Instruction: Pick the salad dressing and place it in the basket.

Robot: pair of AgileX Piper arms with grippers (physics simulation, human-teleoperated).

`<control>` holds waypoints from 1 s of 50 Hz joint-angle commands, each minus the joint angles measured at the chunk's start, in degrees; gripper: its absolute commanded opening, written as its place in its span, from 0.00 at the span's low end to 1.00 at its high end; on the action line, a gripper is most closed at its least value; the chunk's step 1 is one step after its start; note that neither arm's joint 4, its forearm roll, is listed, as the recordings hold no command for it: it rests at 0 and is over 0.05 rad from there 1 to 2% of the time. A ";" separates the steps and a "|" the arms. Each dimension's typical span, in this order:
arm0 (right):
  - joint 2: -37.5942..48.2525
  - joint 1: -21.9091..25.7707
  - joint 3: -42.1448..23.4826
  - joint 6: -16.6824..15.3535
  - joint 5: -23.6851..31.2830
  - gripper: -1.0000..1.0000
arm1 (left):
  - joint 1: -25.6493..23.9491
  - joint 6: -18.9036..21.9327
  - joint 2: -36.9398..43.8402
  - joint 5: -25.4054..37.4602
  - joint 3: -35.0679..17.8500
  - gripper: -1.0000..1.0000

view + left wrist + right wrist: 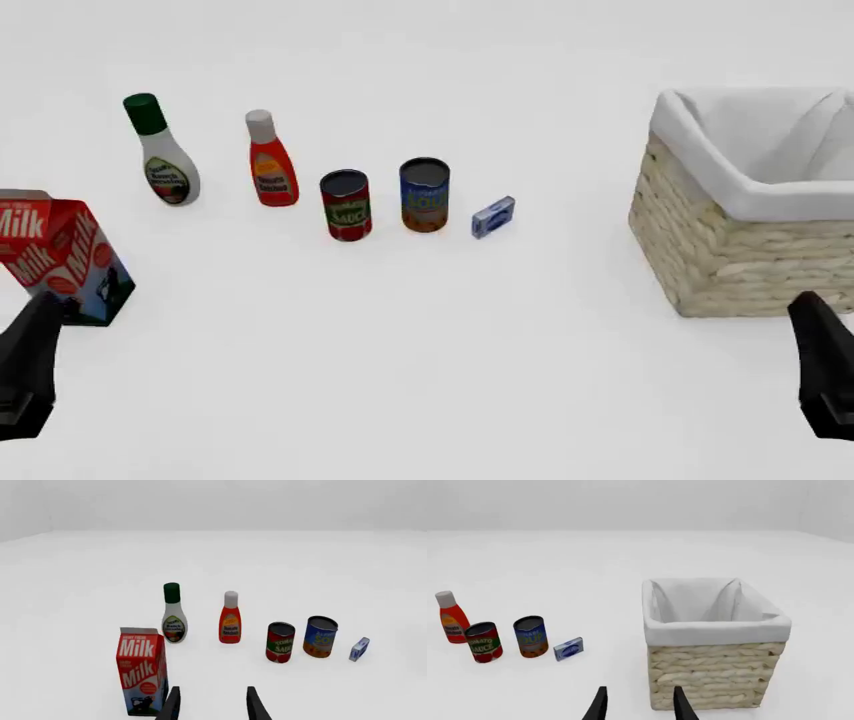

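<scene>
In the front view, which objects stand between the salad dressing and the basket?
Between the salad dressing and the basket, the front view shows a red-orange bottle, a red can, a blue can and a small blue box.

Front view: fixed, high behind my arms, facing forward and down; takes in everything from the milk carton (60,255) across to the basket (747,205).
Left wrist view: low and near the milk carton (141,670), facing the bottles beyond it.
Right wrist view: low, close on the basket (714,645).
Shared by both wrist views: tomato can (280,642), blue can (321,636), red-orange bottle (230,617).
</scene>
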 commanded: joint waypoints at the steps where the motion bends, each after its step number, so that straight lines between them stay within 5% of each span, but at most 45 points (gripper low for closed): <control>1: 0.17 -0.04 -0.15 -0.30 0.24 1.00 | -0.23 -0.17 0.43 -0.13 -0.15 1.00; 16: 0.17 0.41 0.04 -0.01 0.46 1.00 | -1.09 1.24 2.28 -0.41 -3.45 1.00; 26: 0.17 0.60 0.03 0.22 -0.03 1.00 | 2.45 2.34 15.57 -6.71 -9.65 1.00; 31: 0.11 0.93 0.03 0.30 0.05 1.00 | 3.51 -0.83 19.28 -7.93 -14.57 1.00; 50: -0.06 1.68 0.04 0.41 0.46 1.00 | 1.56 3.21 39.30 -9.37 -35.49 1.00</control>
